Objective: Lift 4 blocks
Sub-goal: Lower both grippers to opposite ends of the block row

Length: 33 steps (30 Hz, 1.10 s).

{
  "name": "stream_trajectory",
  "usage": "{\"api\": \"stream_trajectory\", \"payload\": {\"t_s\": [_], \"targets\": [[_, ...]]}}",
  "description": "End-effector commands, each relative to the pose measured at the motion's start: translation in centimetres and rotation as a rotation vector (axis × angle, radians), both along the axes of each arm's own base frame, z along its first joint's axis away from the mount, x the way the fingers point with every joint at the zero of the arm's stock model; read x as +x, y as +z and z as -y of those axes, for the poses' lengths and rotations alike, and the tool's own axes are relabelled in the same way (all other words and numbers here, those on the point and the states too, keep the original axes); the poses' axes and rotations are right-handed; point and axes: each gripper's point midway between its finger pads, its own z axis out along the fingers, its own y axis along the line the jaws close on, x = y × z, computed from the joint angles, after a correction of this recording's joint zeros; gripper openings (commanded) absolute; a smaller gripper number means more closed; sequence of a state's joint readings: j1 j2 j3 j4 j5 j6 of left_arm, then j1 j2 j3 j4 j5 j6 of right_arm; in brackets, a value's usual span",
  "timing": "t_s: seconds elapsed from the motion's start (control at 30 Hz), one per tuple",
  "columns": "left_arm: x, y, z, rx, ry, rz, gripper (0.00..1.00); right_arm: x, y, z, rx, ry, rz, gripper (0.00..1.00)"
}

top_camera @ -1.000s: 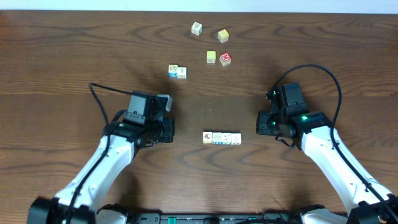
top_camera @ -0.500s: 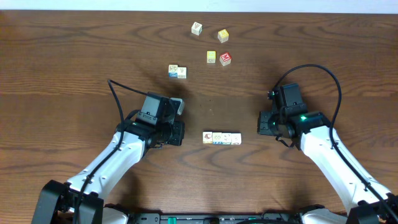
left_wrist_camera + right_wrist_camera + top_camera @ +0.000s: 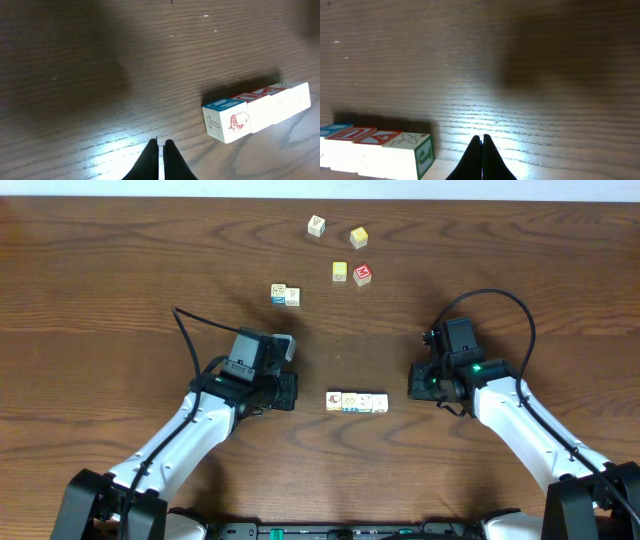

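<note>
Left end effector (image 3: 159, 145): jaws pinched shut, holding nothing. Right end effector (image 3: 481, 140): the same. Blocks (image 3: 357, 402) lie between the two in one touching row on the counter (image 3: 120, 280), long axis pointing at each end effector (right looks nearer). No containers.

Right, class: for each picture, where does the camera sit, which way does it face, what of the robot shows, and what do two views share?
Overhead: above the table, looking straight down; both arms show, left hand and right hand flanking the row of blocks.
Left wrist: low over the table, facing the row's end; only its shut fingertips show.
Right wrist: low too, facing the row's other end; only shut fingertips show.
Shared: both wrist views catch the same row, from opposite ends.
</note>
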<state>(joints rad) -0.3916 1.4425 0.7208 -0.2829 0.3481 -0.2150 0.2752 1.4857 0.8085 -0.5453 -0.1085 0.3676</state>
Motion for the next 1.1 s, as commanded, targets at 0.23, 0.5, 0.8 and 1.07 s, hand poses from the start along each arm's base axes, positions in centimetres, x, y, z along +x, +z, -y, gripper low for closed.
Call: {"api": "stream_trajectory", "payload": {"t_s": [0.23, 0.5, 0.8, 1.07], "targets": [[0.5, -1.7, 1.2, 0.053, 0.033, -0.011, 0.07, -0.9, -1.3, -1.5, 0.019, 0.039, -0.049, 0.01], [0.8, -2.7, 1.4, 0.051, 0.048, -0.025, 0.07, -1.0, -1.5, -2.4, 0.021, 0.065, -0.044, 0.01], [0.8, -2.6, 1.8, 0.035, 0.042, -0.026, 0.07, -1.9, -3.9, -2.7, 0.031, 0.066, -0.121, 0.01], [0.8, -2.5, 2.3, 0.025, 0.033, -0.018, 0.07, -1.7, -4.2, -3.3, 0.059, 0.075, -0.12, 0.01]]}}
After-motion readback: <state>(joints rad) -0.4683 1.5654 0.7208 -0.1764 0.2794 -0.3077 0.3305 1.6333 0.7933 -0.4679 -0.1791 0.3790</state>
